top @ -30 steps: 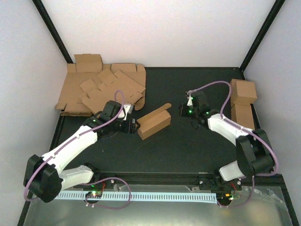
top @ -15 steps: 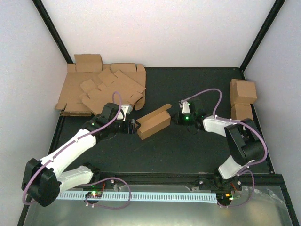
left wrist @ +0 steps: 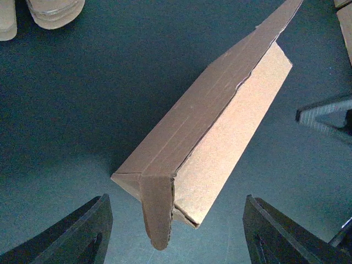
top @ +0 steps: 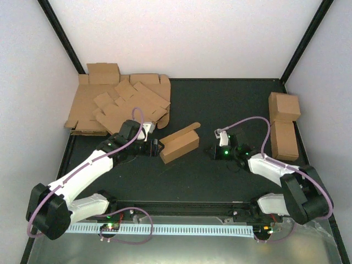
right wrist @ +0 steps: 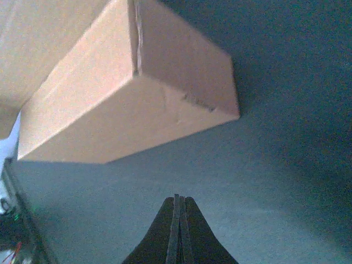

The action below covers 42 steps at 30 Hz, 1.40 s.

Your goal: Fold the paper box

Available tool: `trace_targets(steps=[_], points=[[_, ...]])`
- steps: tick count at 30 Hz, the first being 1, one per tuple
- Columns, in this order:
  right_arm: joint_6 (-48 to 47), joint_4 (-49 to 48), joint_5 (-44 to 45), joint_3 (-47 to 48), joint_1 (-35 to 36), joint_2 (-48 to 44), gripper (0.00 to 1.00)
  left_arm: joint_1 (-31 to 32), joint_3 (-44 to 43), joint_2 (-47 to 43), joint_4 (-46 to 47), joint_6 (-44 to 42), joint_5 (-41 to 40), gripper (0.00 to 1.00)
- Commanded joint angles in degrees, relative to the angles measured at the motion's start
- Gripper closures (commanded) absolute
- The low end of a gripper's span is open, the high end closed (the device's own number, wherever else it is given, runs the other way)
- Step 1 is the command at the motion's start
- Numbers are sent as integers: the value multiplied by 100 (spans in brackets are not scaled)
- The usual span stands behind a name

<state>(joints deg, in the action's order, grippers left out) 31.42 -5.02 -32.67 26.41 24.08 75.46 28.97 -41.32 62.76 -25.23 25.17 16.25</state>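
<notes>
The paper box (top: 180, 146) lies on the black mat as a long, low brown carton with its long lid flap sticking up along the back. My left gripper (top: 157, 147) is open at the box's left end. In the left wrist view the box (left wrist: 220, 121) runs away from me and a loose end flap (left wrist: 157, 212) hangs down between my spread fingers (left wrist: 82, 234); the gripper (left wrist: 175, 242) touches nothing. My right gripper (top: 213, 152) is shut and empty, a little right of the box's right end. In the right wrist view the box (right wrist: 126, 104) lies ahead of the shut gripper (right wrist: 177, 204).
A stack of flat brown blanks (top: 118, 104) lies at the back left; its edge shows in the left wrist view (left wrist: 55, 8). Two finished cartons (top: 284, 107) (top: 284, 140) stand along the right edge. The right arm's gripper shows in the left wrist view (left wrist: 327, 115).
My right arm has swung toward the near side, from beside the box's far right corner to lower on the mat. The left arm and the box have hardly moved.
</notes>
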Motion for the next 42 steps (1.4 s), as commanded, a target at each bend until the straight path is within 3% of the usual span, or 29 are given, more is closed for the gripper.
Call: trace_targets(steps=[1, 9, 15, 24, 37, 42], points=[[-201, 329, 1140, 419, -8, -126, 98, -14, -163, -20, 26, -80, -52, 32], [-129, 166, 1690, 1592, -17, 1182, 98, -15, 66, -164, 268, 60, 141, 32], [-46, -343, 640, 1899, -17, 1906, 98, -25, 255, -220, 517, 180, 220, 29], [-8, -984, -422, 937, 155, 1273, 98, -169, 208, -170, 553, 93, 156, 28], [329, -1092, -310, 60, 878, 171, 98, -320, 191, -123, 441, -56, 172, 28], [-28, -431, 225, -2, 880, -448, 98, -348, 195, -170, 357, -65, 68, 27]])
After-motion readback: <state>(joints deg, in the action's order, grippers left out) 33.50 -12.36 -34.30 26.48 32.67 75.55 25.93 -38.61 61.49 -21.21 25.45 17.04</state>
